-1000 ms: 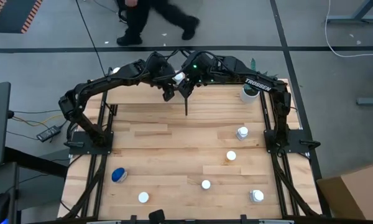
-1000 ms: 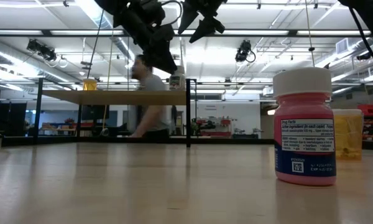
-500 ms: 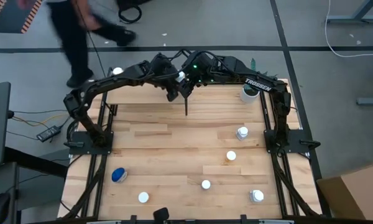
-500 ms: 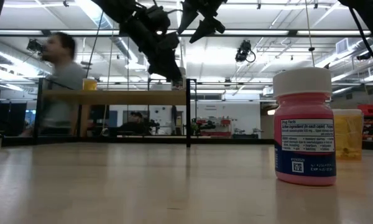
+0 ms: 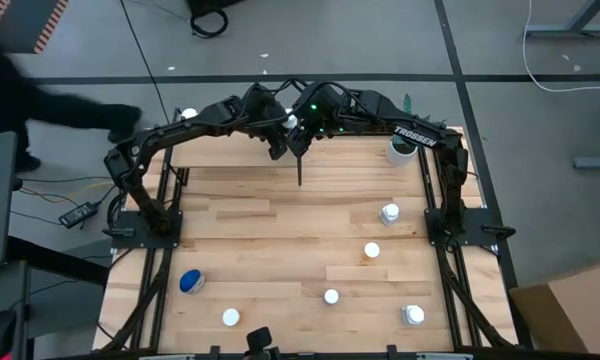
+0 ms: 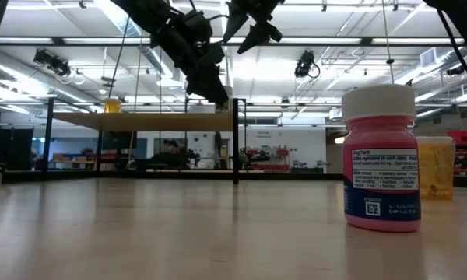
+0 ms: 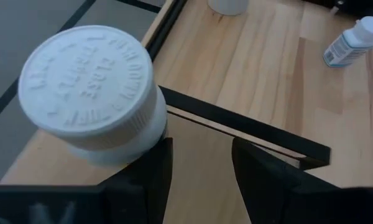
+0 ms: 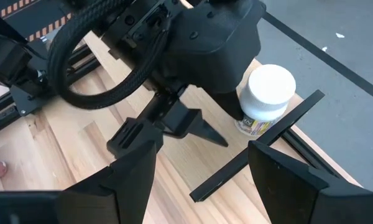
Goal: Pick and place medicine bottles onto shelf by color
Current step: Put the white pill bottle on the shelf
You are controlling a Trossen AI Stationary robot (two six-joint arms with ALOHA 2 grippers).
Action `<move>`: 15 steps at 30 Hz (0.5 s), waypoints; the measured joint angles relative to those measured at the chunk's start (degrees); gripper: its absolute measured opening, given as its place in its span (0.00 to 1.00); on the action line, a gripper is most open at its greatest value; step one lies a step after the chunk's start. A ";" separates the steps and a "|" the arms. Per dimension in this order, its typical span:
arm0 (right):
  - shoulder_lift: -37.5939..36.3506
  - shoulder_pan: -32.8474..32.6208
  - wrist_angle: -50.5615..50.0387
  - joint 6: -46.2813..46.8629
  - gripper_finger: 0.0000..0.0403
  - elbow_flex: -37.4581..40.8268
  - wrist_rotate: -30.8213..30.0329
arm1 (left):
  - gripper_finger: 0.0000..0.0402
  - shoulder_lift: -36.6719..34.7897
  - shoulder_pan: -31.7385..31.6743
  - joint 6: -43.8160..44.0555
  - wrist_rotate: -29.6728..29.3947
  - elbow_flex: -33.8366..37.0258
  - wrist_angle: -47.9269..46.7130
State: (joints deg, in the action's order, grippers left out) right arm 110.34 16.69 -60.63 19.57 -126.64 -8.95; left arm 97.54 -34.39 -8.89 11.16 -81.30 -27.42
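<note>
So the white-capped bottle (image 8: 268, 99) is sitting up on the shelf (image 5: 230, 152), right at its end corner by the black frame, and the left gripper (image 8: 188, 127) is right beside it with fingers parted, not clamped on it as far as I can see. From the left wrist view the cap (image 7: 90, 81) fills the frame just next to one finger. The right gripper (image 5: 298, 150) hangs close by above the same shelf end, jaws spread wide, holding nothing. Out on the tabletop (image 5: 280, 240) the rest are scattered: a wide blue bottle (image 5: 190, 282) near the left side, and a pink bottle (image 6: 380, 159) with an orange one (image 6: 437, 167) behind it.
</note>
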 joint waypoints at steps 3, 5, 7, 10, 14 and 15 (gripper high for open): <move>0.00 0.00 -0.01 -0.02 0.65 0.01 0.00 | 0.43 0.00 -0.41 -0.79 0.00 0.00 0.01; 0.00 0.00 -0.01 -0.02 0.65 0.01 -0.01 | 0.43 0.00 -0.80 -0.78 0.04 0.00 0.01; 0.00 0.04 -0.01 -0.04 0.65 0.01 -0.01 | 0.43 0.00 -1.22 -0.78 0.04 0.00 -0.04; 0.00 0.04 0.00 -0.26 0.65 0.01 -0.03 | 0.43 0.00 -1.94 -0.81 0.00 0.00 -0.87; 0.00 0.04 -0.32 -0.52 0.65 0.00 -2.09 | 0.42 0.00 -2.97 -0.83 -0.46 0.00 -3.03; 0.00 0.04 -0.63 -0.64 0.65 0.00 -2.93 | 0.42 0.00 -3.26 -0.86 -0.69 0.00 -3.68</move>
State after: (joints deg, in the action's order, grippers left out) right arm 110.34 16.73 -61.25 18.93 -126.65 -11.89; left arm 97.54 -37.65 -9.75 10.48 -81.30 -31.10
